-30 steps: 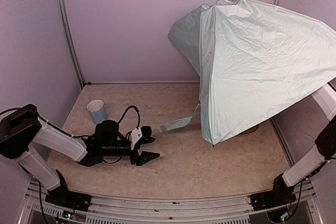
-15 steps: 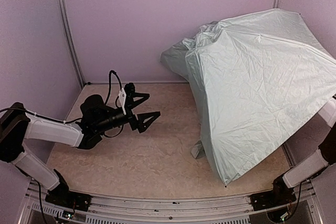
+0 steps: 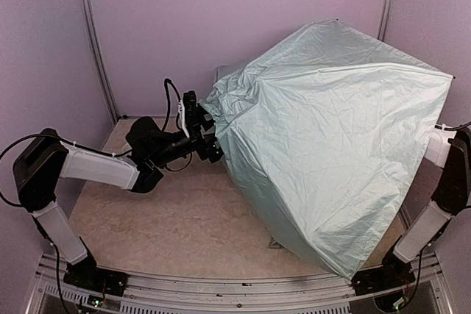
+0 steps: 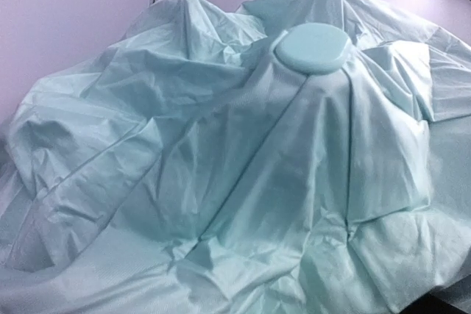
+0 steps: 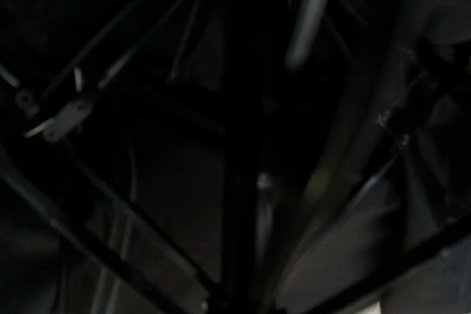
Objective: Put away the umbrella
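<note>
The umbrella (image 3: 331, 130) stands open, and its pale mint canopy tilts over the right half of the table. In the left wrist view the crumpled canopy (image 4: 221, 182) fills the frame, with the round pale green top cap (image 4: 313, 48) up high. My left gripper (image 3: 205, 130) is open at the canopy's left edge, close to or touching the fabric. My right arm (image 3: 445, 182) reaches under the canopy, so that gripper is hidden from above. Its wrist view shows only the dark underside, thin ribs (image 5: 73, 115) and a grey shaft (image 5: 313, 12). The umbrella moves with this arm.
Purple walls with metal posts (image 3: 92, 42) close in the beige table (image 3: 169, 211). A metal rail (image 3: 221, 288) runs along the near edge. The canopy's low corner (image 3: 346, 273) hangs near the right arm's base.
The canopy has swung left and forward over the table. My left gripper has opened wider, risen and moved back and right, up to the canopy's edge.
</note>
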You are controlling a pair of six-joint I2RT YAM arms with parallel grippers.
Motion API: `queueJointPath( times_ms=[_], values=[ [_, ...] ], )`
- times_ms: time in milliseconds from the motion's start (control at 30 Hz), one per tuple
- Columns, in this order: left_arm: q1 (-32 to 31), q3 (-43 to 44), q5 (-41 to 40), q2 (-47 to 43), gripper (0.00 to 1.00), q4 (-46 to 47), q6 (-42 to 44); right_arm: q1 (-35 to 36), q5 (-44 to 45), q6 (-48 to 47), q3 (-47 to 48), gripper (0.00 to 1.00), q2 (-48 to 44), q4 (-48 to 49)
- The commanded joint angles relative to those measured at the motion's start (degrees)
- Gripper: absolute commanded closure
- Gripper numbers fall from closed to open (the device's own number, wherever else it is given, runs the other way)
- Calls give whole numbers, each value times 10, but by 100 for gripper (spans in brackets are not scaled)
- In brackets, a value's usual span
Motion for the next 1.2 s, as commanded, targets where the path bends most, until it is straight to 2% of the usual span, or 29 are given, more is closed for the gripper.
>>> queueJointPath(
  times_ms=[0,100,167,200,400,433,500,567,633,733,800,833,1000,1167],
  values=[
    [-37,49,54,14,5,48,-13,28,7,-7,67,100,63,-23],
    [-47,71,52,26,11,33,-18,39,11,0,94,100,97,-23],
    [-49,79,46,38,21,30,-28,47,15,-1,107,98,116,-27],
    [-48,80,43,41,27,38,-39,49,17,-2,110,95,121,-28],
    [-32,46,54,31,61,122,-115,47,60,4,71,60,109,-5],
    [-29,38,54,25,67,128,-118,45,66,8,60,58,104,2],
    [-24,22,53,11,70,132,-118,36,66,20,39,57,94,14],
    [-21,9,51,-3,68,131,-117,23,55,40,17,61,85,35],
    [-19,0,49,-13,53,125,-109,11,43,64,-3,66,78,61],
    [-18,-10,45,-21,45,119,-96,6,38,67,-15,65,77,73],
    [-14,-18,39,-26,32,120,-96,6,40,65,-18,65,77,71],
    [-10,-24,34,-28,28,122,-97,6,42,64,-20,66,76,71],
    [14,-56,9,-48,24,127,-97,6,44,62,-38,83,69,76],
    [20,-61,12,-50,22,92,-90,6,42,80,-51,100,68,92]
  ],
)
